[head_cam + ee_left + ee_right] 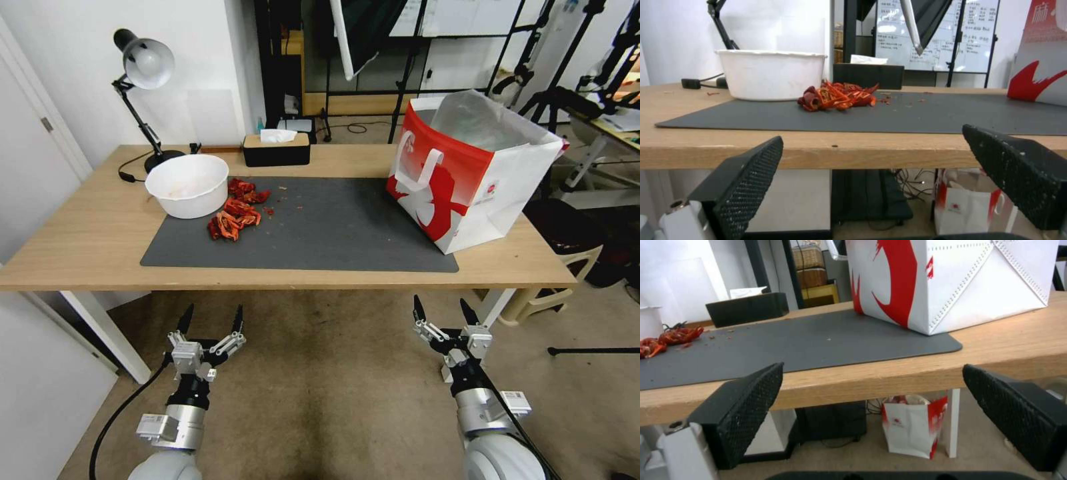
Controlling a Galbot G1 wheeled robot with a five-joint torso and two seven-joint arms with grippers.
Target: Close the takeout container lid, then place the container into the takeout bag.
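Going left to right across the light wooden table. Black-armed desk lamp with a silver shade is standing at the far left corner. Round white plastic bowl is sitting on the far left corner of the dark grey rectangular mat, with a heap of red crayfish shells touching the mat just right of the bowl. Black tissue box with a wooden top is sitting behind the mat at the far edge. Large boxy red-and-white paper takeout bag is standing upright at the right end, mouth open, silvery lining showing, one corner on the mat, flat white handle hanging on its left face.

Clear clamshell container with blueberries: can't spot it on the table. Could be inside the bag already, but the interior isn't readable from here, so can't confirm.

Step judgement: either the job is finished and the arms are parked, or nothing is started yet. If not started, the next move needs the container located first; nothing is in reach to close or lift.

Arm pose: left gripper is held level in front of the near table edge on the left, fingers pointing forward at the table, spread wide, holding nothing. Right gripper is mirroring it on the right, in front of the near edge at the bag's end of the table, also spread wide and holding nothing. Both are well apart from anything on the table.
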